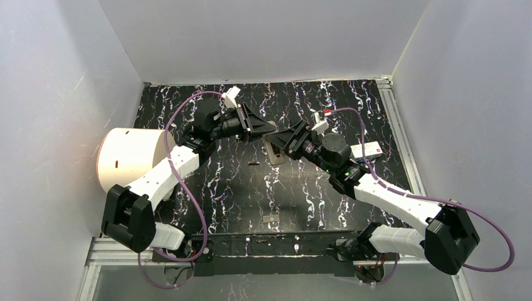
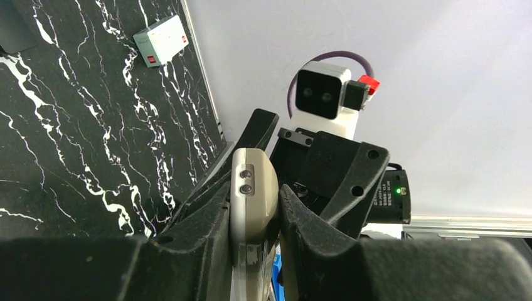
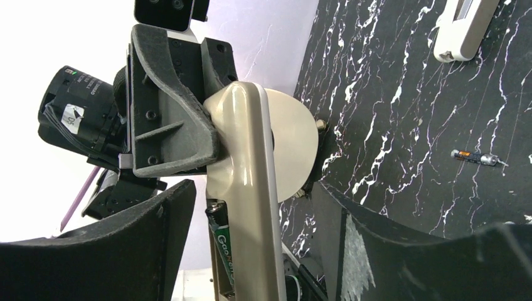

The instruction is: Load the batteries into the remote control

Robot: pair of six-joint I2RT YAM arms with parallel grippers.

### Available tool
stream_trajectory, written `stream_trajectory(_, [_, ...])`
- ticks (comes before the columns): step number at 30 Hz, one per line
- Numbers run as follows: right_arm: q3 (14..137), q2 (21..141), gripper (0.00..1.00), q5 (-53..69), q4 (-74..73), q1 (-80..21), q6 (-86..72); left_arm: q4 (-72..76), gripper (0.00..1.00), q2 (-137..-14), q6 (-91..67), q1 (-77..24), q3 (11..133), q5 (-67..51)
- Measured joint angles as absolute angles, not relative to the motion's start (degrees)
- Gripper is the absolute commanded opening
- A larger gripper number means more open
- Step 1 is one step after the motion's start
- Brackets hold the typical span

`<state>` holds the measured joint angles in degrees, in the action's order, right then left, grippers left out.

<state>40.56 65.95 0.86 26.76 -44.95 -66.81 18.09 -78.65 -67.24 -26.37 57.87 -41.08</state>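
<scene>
My left gripper (image 2: 252, 194) is shut on the beige remote control (image 2: 251, 182) and holds it up off the table, one end poking out past the fingers. Seen from the right wrist, the remote control (image 3: 248, 188) stands between the spread fingers of my open right gripper (image 3: 254, 207), and neither pad touches it. A green battery (image 3: 224, 244) sits in its open compartment. A black battery (image 3: 477, 157) lies loose on the marbled table, also seen from above as the black battery (image 1: 253, 163). From above, the left gripper (image 1: 266, 126) and right gripper (image 1: 280, 138) meet tip to tip.
A beige cover-like piece (image 3: 461, 31) lies flat on the table (image 1: 226, 188) near the grippers. A white box with a red label (image 1: 367, 150) sits at the right. A large white cylinder (image 1: 128, 157) stands at the left wall. A small grey item (image 1: 271, 218) lies near the front.
</scene>
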Motion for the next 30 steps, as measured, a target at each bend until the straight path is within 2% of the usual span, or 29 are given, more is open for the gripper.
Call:
stream_trajectory(3, [40.84, 65.87, 0.82, 2.09, 26.61, -44.23, -65.36, 17.45, 0.0, -78.65, -66.65, -26.37, 57.87, -41.19])
stream_trajectory(9, [41.21, 63.79, 0.81, 5.52, 24.43, -43.0, -60.34, 16.29, 0.0, -78.65, -64.84, -26.37, 57.87, -41.69])
stream_trajectory(13, [43.55, 62.15, 0.77, 8.84, 19.42, -42.74, -53.1, 15.42, 0.0, -78.59, -62.57, -26.37, 57.87, -42.5])
stream_trajectory(20, [49.84, 62.06, 0.62, 13.26, 7.53, -42.72, -38.68, 14.5, 0.0, -78.13, -60.18, -26.37, 57.87, -44.31])
stream_trajectory(30, [52.88, 63.55, 0.61, 14.7, 0.12, -42.72, -29.47, 13.34, 0.0, -78.15, -59.11, -26.37, 57.93, -44.6])
